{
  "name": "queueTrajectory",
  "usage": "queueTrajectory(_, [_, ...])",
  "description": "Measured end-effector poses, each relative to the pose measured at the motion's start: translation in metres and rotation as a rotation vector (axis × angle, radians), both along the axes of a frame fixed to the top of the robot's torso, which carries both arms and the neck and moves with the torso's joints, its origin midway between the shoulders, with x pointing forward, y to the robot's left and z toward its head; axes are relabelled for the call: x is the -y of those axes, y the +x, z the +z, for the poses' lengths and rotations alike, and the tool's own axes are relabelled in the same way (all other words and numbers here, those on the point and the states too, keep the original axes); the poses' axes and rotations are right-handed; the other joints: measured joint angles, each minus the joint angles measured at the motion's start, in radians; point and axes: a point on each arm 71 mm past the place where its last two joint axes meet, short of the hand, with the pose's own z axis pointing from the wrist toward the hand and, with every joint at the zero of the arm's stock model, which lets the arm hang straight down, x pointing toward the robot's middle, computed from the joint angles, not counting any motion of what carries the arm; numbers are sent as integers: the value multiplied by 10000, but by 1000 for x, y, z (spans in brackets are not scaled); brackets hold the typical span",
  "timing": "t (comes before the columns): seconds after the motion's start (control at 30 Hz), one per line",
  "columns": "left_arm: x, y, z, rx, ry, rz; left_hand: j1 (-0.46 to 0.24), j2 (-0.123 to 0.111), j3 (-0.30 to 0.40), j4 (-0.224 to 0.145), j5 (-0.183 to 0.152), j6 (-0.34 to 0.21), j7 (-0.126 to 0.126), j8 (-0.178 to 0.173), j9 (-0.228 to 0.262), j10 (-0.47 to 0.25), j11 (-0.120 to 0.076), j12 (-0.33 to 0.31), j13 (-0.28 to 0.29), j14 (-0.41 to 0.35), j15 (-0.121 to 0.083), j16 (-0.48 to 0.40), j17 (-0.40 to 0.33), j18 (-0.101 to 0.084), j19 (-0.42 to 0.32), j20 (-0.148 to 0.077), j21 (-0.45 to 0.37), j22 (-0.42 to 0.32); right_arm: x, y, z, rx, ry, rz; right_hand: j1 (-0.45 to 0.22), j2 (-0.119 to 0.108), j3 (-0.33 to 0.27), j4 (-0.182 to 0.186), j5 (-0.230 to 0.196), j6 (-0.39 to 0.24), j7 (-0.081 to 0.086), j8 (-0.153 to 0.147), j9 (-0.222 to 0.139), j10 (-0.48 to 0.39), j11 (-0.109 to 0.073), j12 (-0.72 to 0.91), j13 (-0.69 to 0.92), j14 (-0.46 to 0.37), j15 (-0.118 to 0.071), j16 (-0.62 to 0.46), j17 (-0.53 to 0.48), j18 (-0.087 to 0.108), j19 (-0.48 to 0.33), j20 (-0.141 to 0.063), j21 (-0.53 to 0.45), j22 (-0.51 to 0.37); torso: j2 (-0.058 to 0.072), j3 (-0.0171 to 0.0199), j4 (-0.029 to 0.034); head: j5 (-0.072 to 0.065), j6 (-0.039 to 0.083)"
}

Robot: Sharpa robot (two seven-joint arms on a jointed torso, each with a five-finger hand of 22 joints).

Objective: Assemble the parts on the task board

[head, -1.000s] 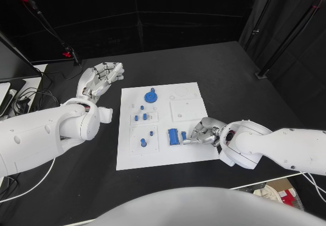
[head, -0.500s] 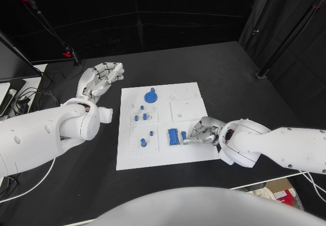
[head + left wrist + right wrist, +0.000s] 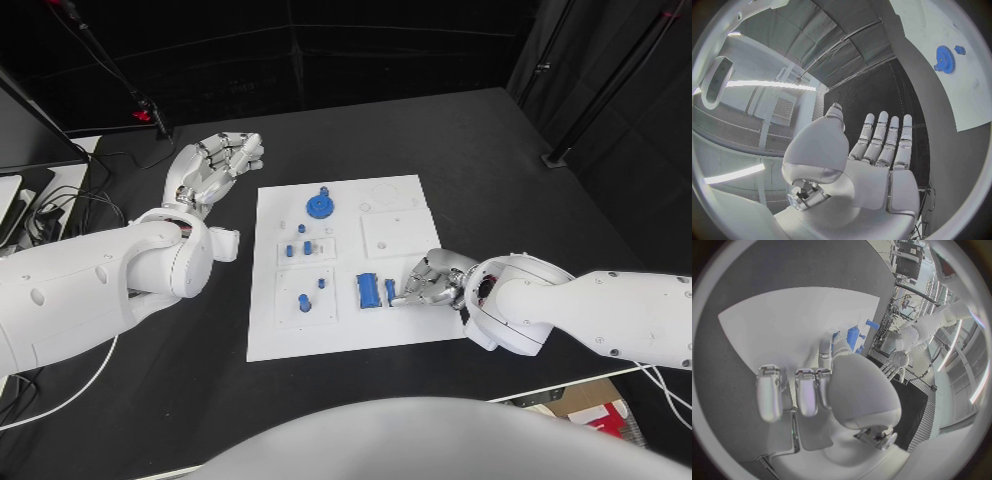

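Robot's right hand (image 3: 427, 284) works a small blue plastic part (image 3: 389, 290) near the right edge of the white rectangular task board (image 3: 404, 328).

Its fingers curl down onto the piece beside a larger blue block (image 3: 369, 290); whether they actually pinch it cannot be told. The left hand (image 3: 212, 165) hovers released, fingers spread, off the board's far left corner. Next, seemingly, comes lifting and seating the part.

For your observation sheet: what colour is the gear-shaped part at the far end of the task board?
Blue. The gear-shaped part shows best in the left wrist view.
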Motion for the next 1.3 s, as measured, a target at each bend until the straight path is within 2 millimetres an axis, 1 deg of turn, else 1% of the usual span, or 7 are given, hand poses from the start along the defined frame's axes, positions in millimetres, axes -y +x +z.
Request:
queueTrajectory(0.43, [1, -1, -3, -56, 0, -3, 0, 0, -79, 26, 0, 0, 0, 48, 0, -24, -24, 0, -14, -72, 3, 42, -64, 0, 0, 0, 0, -22, 15, 16, 19, 1751, 2238, -1161, -224, -57, -322, 154, 1032, -535, 118, 109, 212, 0, 0, 0, 1, 0, 1, 0, 0, 0, 0, 1, -544, 0, -18, 16, -10, 151, 0])
queueTrajectory(0.63, [3, -4, -10, -218, -29, 4, -115, 115, -305, 23, 0, 0, 0, 107, 0, -293, 4, -1, -14, -173, 30, 158, -198, -1, 0, 0, 42, -70, 16, 51, 43, 3486, 4672, -1300, -239, 237, -715, 94, 1322, -1750, 548, 138, 249, -2, 412, -136, 7, -28, 471, -142, -1, 778, -1968, 391, -3523, 0, -40, 39, 3, 451, 0])
queueTrajectory(0.83, [7, -8, -16, -371, -75, 24, -131, 130, -573, 49, -105, 276, -88, 107, -13, -493, 191, 147, -14, -292, 147, 310, -400, 0, 0, 0, 83, -136, 11, 73, 53, 4928, 6460, -953, -1456, 609, -1533, 122, 1480, -3411, 1099, -520, -424, -6794, 1112, -8122, -3436, -5828, 1275, -7528, -3072, 1338, -6418, 892, -9323, -1424, -52, 64, 6, 696, 0])
queueTrajectory(0.93, [9, -9, -20, -458, -85, 50, -266, 41, -645, 41, -222, 322, -28, 78, -29, -634, 84, 195, -14, -424, 131, 387, -449, -1, 0, 0, 83, -174, 4, 78, 57, 5464, 7170, -662, -2503, 104, -1371, 207, 1401, -4387, 1049, -869, -713, -8218, 1847, -10190, -5127, -7644, 2045, -9589, -4587, 1311, -7697, 1307, -10879, -2409, -54, 64, -6, 805, 0])
queueTrajectory(1.0, [10, -10, -22, -496, -92, 54, -392, -49, -652, 47, -319, 238, 44, -39, -30, -796, -79, 251, -13, -600, 122, 437, -479, -1, 0, 0, 83, -207, -1, 80, 58, 5707, 7539, -495, -3625, -1045, -456, 261, 1400, -5284, 878, -1135, -904, -9073, 2084, -11194, -6055, -8786, 2308, -10672, -5500, 1007, -8664, 1507, -11930, -3140, -55, 65, -15, 844, 20])
queueTrajectory(1.1, [14, -12, -24, -551, -105, 43, -595, -225, -571, 55, -338, -168, 16, -135, -30, -1004, -251, 334, -13, -770, 90, 541, -480, 0, -50, 7, 82, -302, -8, 83, 60, 5963, 8063, -279, -4351, -1933, -387, 276, 1400, -6334, 631, -1388, -1057, -10157, 1995, -12005, -6724, -10046, 2251, -11551, -6186, 823, -9604, 1717, -12856, -3773, -55, 70, -16, 872, 149])
queueTrajectory(1.3, [18, -13, -28, -620, -128, 14, -792, -456, -241, 53, -378, -563, -29, -58, -8, -1219, -72, 447, -13, -934, 70, 698, -480, 1, -74, 0, 82, -394, -14, 86, 60, 6060, 8631, -180, -4778, -2359, -599, 291, 1400, -7646, 122, -1060, -917, -11512, 1753, -12522, -7335, -11831, 2019, -12268, -6897, 617, -11440, 1924, -14387, -5842, -55, 71, 13, 896, 351])
